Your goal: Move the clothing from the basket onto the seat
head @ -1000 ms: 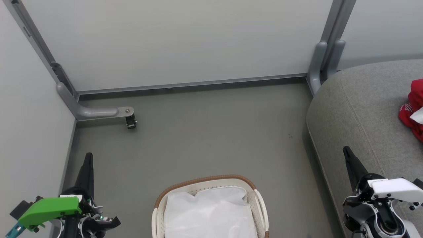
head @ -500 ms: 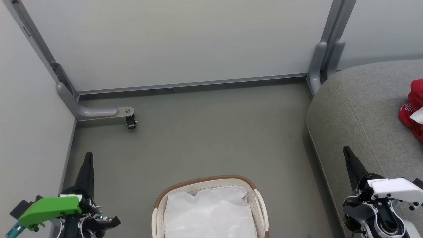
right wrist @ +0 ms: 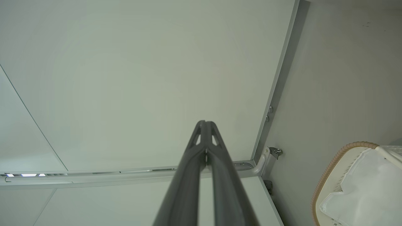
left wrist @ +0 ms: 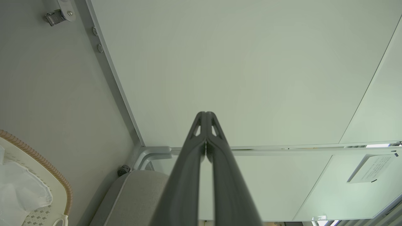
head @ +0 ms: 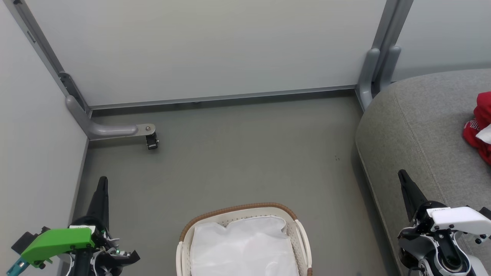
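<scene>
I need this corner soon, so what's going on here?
A robot's job is moving clothing from the basket to the seat. Red clothing lies on the grey seat; the basket on the floor shows a white liner, no red. The left gripper and right gripper are shut, empty, either side of the basket. It looks about done.

Red clothing [head: 480, 115] with a white patch; grey seat [head: 418, 126]; cream basket [head: 302, 241] with perforated sides, brown woven-look rim and white liner [head: 241, 249]; grey-green floor [head: 238, 161].
</scene>
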`<state>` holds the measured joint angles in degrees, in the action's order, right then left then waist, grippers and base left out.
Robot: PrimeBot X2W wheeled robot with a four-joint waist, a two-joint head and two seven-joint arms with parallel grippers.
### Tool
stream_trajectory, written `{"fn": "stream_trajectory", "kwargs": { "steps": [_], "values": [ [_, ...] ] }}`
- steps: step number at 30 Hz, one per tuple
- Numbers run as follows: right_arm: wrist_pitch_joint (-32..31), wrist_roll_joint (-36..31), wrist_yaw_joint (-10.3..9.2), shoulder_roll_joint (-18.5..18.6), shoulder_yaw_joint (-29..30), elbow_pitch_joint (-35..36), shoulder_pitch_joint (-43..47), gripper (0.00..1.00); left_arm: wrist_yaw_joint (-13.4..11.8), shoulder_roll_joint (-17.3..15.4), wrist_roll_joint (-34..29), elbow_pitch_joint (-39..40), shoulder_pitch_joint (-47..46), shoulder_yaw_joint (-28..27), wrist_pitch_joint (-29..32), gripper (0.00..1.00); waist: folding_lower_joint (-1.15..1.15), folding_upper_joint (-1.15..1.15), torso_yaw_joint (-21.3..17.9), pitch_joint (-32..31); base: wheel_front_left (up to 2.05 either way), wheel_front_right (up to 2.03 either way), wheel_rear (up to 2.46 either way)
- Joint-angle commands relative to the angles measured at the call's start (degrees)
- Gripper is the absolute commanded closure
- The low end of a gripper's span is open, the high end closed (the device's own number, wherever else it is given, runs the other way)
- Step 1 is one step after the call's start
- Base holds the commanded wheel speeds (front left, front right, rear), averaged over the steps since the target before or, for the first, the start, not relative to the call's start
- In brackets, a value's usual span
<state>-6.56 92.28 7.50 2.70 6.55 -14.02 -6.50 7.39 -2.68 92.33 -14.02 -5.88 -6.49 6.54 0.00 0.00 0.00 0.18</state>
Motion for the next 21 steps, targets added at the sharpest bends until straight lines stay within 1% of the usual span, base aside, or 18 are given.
{"fn": "stream_trajectory", "kwargs": {
  "steps": [1,21],
  "values": [
    [-0.2,0.2,-0.03,0.3,0.1,0.2,0.6,1.0,0.2,-0.4,0.2,0.1,-0.6,-0.1,0.2,1.0,0.0,0.0,0.0,0.0,0.0,0.0,0.0],
    [-0.2,0.2,-0.02,0.3,0.1,0.2,0.6,1.0,0.2,-0.4,0.2,0.1,-0.6,-0.1,0.2,1.0,0.0,0.0,0.0,0.0,0.0,0.0,0.0]
  ]
}}
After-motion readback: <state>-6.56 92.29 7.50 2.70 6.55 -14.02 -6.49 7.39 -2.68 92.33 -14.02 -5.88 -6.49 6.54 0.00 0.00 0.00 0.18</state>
